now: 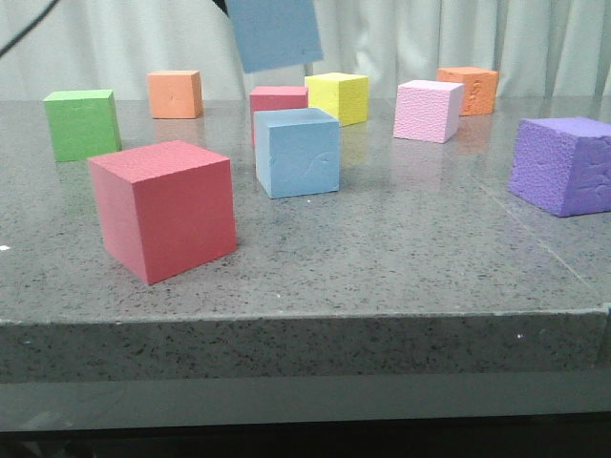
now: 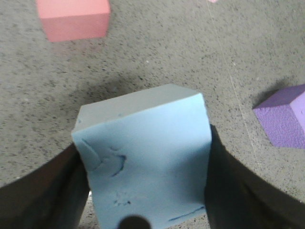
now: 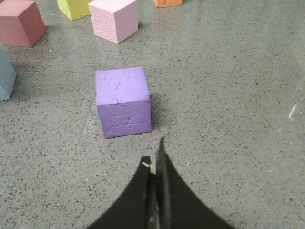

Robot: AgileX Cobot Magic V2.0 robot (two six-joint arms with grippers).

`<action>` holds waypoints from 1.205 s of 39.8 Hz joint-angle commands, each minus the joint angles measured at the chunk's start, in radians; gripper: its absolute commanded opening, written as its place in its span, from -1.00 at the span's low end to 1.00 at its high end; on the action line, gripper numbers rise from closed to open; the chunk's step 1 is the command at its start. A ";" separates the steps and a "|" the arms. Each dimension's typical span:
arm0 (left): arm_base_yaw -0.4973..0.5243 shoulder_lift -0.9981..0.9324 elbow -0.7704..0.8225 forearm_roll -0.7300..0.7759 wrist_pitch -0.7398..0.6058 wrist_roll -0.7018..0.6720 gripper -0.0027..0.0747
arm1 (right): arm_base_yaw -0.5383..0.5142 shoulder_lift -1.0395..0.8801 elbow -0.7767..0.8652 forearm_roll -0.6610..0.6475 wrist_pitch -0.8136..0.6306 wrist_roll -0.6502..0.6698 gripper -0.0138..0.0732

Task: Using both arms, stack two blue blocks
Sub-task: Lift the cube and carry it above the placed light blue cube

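One blue block (image 1: 274, 33) hangs tilted in the air at the top of the front view, above and a little left of the second blue block (image 1: 297, 151), which rests on the table. In the left wrist view my left gripper (image 2: 145, 191) is shut on the lifted blue block (image 2: 147, 152), with a dark finger (image 2: 43, 195) on each side of it. My right gripper (image 3: 155, 160) is shut and empty, hovering over the table just short of the purple cube (image 3: 123, 101). The resting blue block shows at the edge of the right wrist view (image 3: 5, 76).
A large red cube (image 1: 164, 208) stands front left, and a purple cube (image 1: 563, 165) at the right. Green (image 1: 82, 124), orange (image 1: 175, 93), pinkish-red (image 1: 278, 98), yellow (image 1: 337, 96), pale pink (image 1: 429, 110) and a second orange (image 1: 468, 89) cube line the back. The table's front edge (image 1: 305, 320) is near.
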 commanded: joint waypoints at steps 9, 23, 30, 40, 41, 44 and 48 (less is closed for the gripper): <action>-0.018 -0.016 -0.035 -0.025 0.014 0.002 -0.16 | -0.002 0.002 -0.024 -0.003 -0.073 -0.007 -0.84; -0.016 -0.005 -0.030 -0.023 0.014 0.002 -0.16 | -0.002 0.002 -0.024 -0.003 -0.073 -0.007 -0.84; -0.016 0.013 -0.024 -0.023 0.014 0.002 -0.16 | -0.002 0.002 -0.024 -0.003 -0.073 -0.007 -0.84; -0.016 0.020 -0.024 -0.023 0.014 0.002 -0.13 | -0.002 0.002 -0.024 -0.003 -0.070 -0.007 -0.84; -0.016 0.020 -0.024 -0.023 0.014 0.002 -0.09 | -0.002 0.002 -0.024 -0.003 -0.070 -0.007 -0.84; -0.016 0.020 -0.024 -0.023 0.014 0.002 0.07 | -0.002 0.002 -0.024 -0.003 -0.070 -0.007 -0.84; -0.016 0.020 -0.024 -0.023 0.014 0.002 0.27 | -0.002 0.002 -0.024 -0.003 -0.070 -0.007 -0.84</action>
